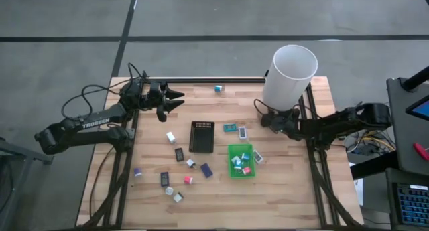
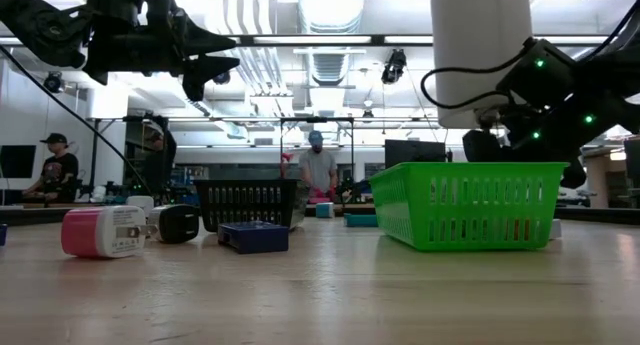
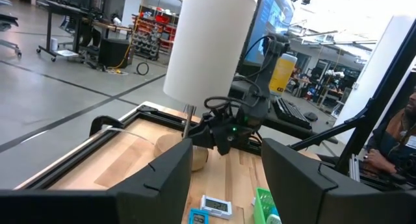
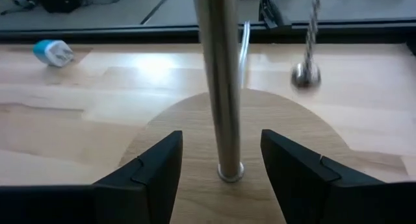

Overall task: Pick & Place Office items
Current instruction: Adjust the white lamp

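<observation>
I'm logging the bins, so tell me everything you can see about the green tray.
The green tray is a bright green rectangular basket, plastic by its look, with slotted walls. It sits upright on the wooden table, right of the black ribbed tray. Several small office items, teal, white and pink-red, lie inside. No gripper touches it.

Left arm (image 1: 87,124): showing matte black links, white TROSSEN lettering, looping black cables.
Right arm (image 1: 335,124): wearing the same black housing (small green lights glowing in the low view).
Fingers (image 4: 153,169): showing dark, angular, faceted plastic.
</observation>
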Robot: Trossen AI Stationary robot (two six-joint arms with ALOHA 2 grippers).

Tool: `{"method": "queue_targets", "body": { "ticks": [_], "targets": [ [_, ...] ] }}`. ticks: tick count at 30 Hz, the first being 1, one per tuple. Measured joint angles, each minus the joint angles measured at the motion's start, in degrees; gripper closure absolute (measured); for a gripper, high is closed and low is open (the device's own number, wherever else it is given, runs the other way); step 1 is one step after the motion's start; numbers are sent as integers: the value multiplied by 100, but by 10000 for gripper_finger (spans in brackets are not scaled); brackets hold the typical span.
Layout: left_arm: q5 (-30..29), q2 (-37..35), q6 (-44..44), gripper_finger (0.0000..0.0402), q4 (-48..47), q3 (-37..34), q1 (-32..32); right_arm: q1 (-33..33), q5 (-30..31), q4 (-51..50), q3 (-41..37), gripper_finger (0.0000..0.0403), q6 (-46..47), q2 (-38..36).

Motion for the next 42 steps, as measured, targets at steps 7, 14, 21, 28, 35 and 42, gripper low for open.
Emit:
{"method": "queue_targets", "body": {
  "ticks": [7, 14, 21, 28, 35, 42],
  "targets": [
    [0, -1, 0, 211, -21, 0, 0, 401, 849, 564, -5, 195, -254, 805],
    [0, -1, 0, 211, -44, 0, 2, 619, 1198, 1219, -4, 195, -489, 1346],
    [-1, -1, 0, 211, -42, 0, 2, 793, 1364, 1574, 85, 195, -950, 1420],
    [-1, 1, 0, 211, -42, 0, 2, 790, 1512, 1556, 86, 195, -966, 1322],
    [0, 1, 0, 211, -42, 0, 2, 961, 1815, 1540, 79, 195, -915, 1234],
    [0, 0, 0, 211, -42, 0, 7, 1213, 1795, 1537, 67, 195, -990, 936]
  ]
}}
